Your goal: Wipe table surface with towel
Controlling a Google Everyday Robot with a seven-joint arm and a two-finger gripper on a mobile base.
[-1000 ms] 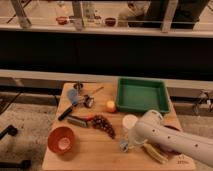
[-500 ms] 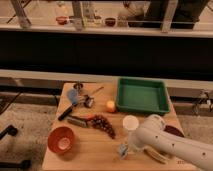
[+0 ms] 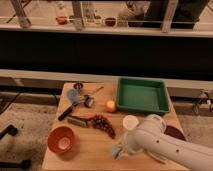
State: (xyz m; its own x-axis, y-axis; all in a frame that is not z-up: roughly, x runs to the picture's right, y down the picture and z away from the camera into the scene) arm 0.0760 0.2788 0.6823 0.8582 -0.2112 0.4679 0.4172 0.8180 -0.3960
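The gripper (image 3: 119, 150) is seen low over the table surface (image 3: 90, 145), near its front edge. It is clenched on the towel (image 3: 117, 151), which is held above the wood.

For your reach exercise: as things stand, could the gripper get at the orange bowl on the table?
Probably yes. The gripper, shut on the towel, sits low right of the orange bowl, with bare table surface between.
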